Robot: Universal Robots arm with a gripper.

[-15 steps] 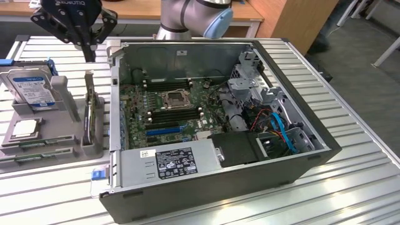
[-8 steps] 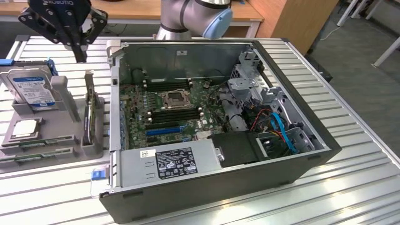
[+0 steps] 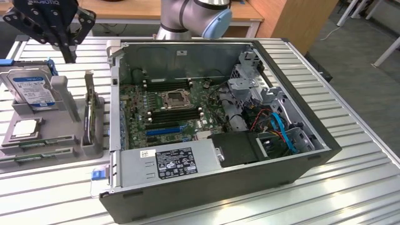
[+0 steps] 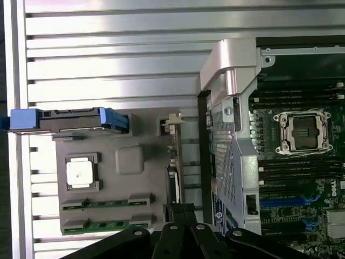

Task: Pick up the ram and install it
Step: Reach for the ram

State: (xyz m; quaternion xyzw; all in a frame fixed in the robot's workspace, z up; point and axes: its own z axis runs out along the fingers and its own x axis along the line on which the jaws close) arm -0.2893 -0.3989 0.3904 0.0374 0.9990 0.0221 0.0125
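The gripper (image 3: 67, 52) hangs above the grey holder (image 4: 129, 162), jaws closed on nothing. The ram (image 4: 102, 204) stands on edge in a holder slot, a second stick (image 4: 102, 225) alongside it, near the open computer case (image 3: 206, 206).

Exterior angled down, wrist straight down; both see motherboard (image 3: 175, 101).

end effector (image 3: 67, 52): top cropped | ram (image 3: 31, 157): end cropped at exterior view's left
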